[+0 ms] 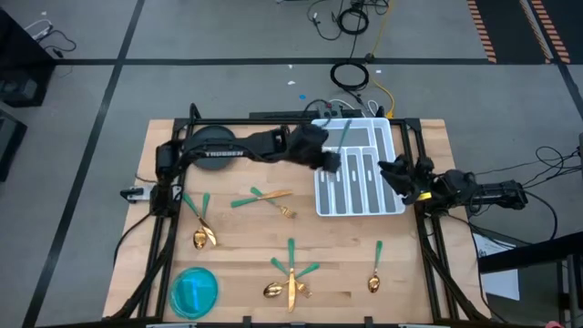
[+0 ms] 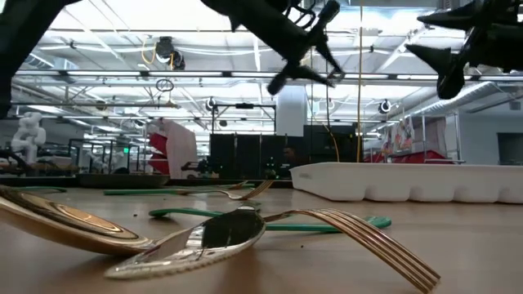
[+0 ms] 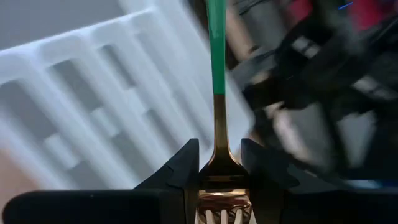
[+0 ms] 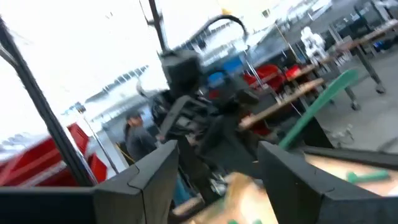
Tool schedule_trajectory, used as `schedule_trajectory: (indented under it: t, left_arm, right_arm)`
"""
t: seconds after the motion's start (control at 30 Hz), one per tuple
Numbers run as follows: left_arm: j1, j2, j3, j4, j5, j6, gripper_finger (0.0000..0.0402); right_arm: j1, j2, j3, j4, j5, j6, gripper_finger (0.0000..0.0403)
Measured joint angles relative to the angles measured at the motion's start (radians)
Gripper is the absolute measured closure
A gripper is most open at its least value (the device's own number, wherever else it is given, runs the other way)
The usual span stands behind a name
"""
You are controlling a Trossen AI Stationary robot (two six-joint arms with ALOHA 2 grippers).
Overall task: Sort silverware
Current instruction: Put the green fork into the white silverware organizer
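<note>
My left gripper [image 1: 328, 157] hovers over the left part of the white compartmented tray [image 1: 360, 205], shut on one fork [image 3: 216, 56] with a gold head and a green handle. In the low view this gripper [image 2: 306, 45] hangs high above the tray [image 2: 409, 180]. My right gripper [image 1: 393, 173] is open and empty at the tray's right edge, and its own view shows the gap between its fingers [image 4: 217, 155]. More silverware lies flat on the wooden table: a pair [image 1: 199, 228] at the left, a crossed pair [image 1: 266, 196] in the middle, a cluster [image 1: 291, 278] near the front edge, and a spoon [image 1: 374, 273]. My left gripper pinches the fork's gold head [image 3: 221, 169] just below the neck, one finger [image 3: 186, 168] on each side edge. The fingers lie across the fork, and the green handle [image 3: 216, 50] points out sideways from them over the tray. The fork is lifted clear.
A blue round dish [image 1: 194, 290] sits at the table's near left corner. A dark round plate [image 1: 211, 138] lies under the left arm near the far edge. Cables trail on the floor beyond the table. Bare wood [image 1: 237, 251] shows between the groups of cutlery.
</note>
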Motion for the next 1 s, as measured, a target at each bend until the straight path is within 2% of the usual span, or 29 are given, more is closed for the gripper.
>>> schedule_trajectory:
  t: [0.1, 0.37, 0.5, 0.63, 0.8, 0.9, 1.0]
  left_arm:
    - [0.016, 0.034, 0.002, 0.159, 0.056, -0.063, 0.0296]
    - [0.021, 0.168, -0.001, 0.431, 0.198, -0.279, 0.0296]
    - [0.021, 0.234, -0.002, 0.530, 0.228, -0.404, 0.0296]
    - [0.018, 0.269, -0.002, 0.550, 0.206, -0.519, 0.0296]
    - [0.012, 0.287, -0.002, 0.581, 0.116, -0.589, 0.0296]
    - [0.013, 0.280, -0.001, 0.458, 0.098, -0.575, 0.0296]
    - [0.006, 0.247, -0.002, 0.275, 0.046, -0.493, 0.0296]
  right_arm:
    - [0.000, -0.002, 0.000, 0.034, -0.003, 0.000, 0.0188]
    - [0.000, -0.002, 0.000, 0.046, -0.025, 0.029, 0.0188]
    - [0.000, -0.002, 0.000, 0.080, -0.026, 0.030, 0.0188]
    - [0.000, -0.002, 0.000, 0.100, -0.026, 0.029, 0.0188]
    - [0.000, -0.002, 0.000, 0.099, -0.026, 0.028, 0.0188]
    - [0.000, -0.002, 0.000, 0.099, -0.026, 0.027, 0.0188]
    - [0.000, -0.002, 0.000, 0.099, -0.026, 0.027, 0.0188]
